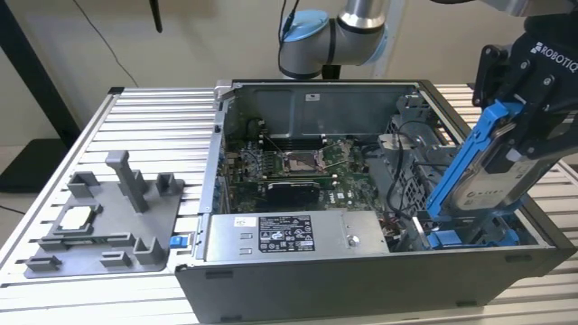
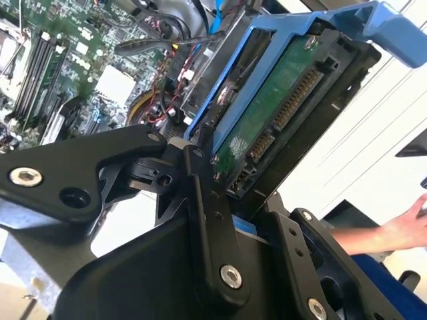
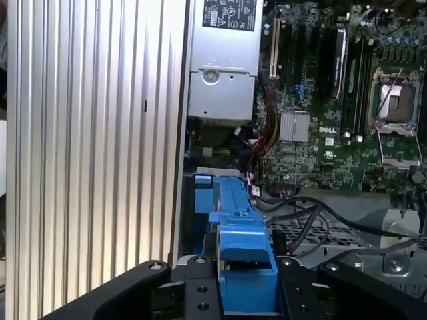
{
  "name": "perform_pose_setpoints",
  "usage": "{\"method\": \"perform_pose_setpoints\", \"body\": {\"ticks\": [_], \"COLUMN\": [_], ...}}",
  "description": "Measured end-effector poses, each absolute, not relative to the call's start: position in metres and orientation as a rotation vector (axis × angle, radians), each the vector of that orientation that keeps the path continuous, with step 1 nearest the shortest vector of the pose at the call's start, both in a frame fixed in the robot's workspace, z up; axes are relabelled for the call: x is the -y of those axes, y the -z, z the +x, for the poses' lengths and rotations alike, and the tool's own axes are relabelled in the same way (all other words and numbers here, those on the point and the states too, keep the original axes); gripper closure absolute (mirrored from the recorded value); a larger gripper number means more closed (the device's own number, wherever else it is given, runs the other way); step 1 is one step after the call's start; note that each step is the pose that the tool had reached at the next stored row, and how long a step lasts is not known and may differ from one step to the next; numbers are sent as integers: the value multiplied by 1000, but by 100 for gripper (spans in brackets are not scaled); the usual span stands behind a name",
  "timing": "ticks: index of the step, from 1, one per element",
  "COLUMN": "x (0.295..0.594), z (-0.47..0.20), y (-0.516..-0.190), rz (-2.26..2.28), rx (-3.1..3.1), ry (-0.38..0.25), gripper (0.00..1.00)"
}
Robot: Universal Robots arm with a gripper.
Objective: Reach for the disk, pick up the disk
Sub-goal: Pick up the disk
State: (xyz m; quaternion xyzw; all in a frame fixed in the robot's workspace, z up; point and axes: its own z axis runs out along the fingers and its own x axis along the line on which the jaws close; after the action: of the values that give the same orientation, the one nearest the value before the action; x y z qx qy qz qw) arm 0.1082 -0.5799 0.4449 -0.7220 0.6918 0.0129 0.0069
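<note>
Holding the disk clear of its bay, the gripper has its black fingers closed on the blue frame, one on each flat side; the exterior view shows the drive tilted, its upper end in the claw and its lower end just above the drive cage at that view's right. Judged from this, the reach is done and the pick-up is nearly done: the drive's lower corner sits close to the blue bracket left in the bay, and I cannot tell whether the two are touching or apart.

Surroundings, largest first:
- Slatted aluminium table carrying everything.
- Open computer case, side panel off, motherboard exposed with its CPU socket near the middle.
- Power supply along the case's near edge in the exterior view.
- Grey fixture tray on the table at the exterior view's left, holding a small square chip.
- Loose black cables trailing by the drive cage; these lie nearest the drive's path and could snag it.
- A person's hand at the edge of the second wrist view, well apart from the drive.
</note>
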Motion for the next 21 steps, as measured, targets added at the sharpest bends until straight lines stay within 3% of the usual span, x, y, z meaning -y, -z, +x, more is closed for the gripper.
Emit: {"method": "perform_pose_setpoints", "body": {"ticks": [21], "x": [583], "z": [113], "y": [-438], "rz": [-2246], "rx": [-2166], "ry": [-52], "gripper": [100]}}
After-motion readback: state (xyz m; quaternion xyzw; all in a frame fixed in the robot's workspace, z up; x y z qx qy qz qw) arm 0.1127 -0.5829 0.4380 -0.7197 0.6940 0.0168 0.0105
